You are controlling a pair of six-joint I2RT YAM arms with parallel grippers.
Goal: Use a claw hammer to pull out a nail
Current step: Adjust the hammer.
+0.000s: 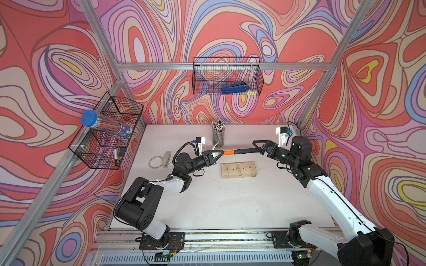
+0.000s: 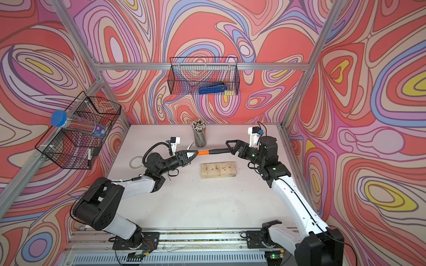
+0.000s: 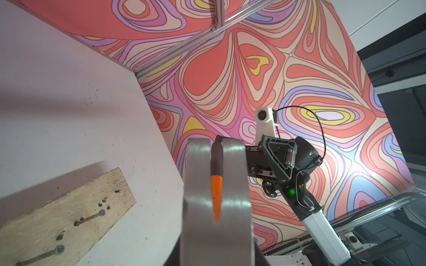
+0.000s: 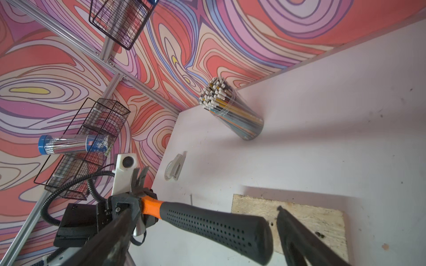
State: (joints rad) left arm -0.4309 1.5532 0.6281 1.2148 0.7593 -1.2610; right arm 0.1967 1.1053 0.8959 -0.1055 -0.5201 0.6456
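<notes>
While the left end effector (image 1: pixel 217 155) clamps the stiff, likely head-heavy claw hammer (image 1: pixel 239 151) by its head beyond the wooden block (image 1: pixel 239 170), the right end effector (image 1: pixel 257 147) gapes wide around its dimpled handle, the natural hold.

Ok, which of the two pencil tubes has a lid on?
The pencil tube leaning in the wire basket on the left wall: it has a blue lid. The other tube stands open on the table, pencil ends showing.

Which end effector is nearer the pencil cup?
Left. The left end effector holds the claw hammer beside the pencil cup; right end effector, open at the handle's end, is farther.
</notes>
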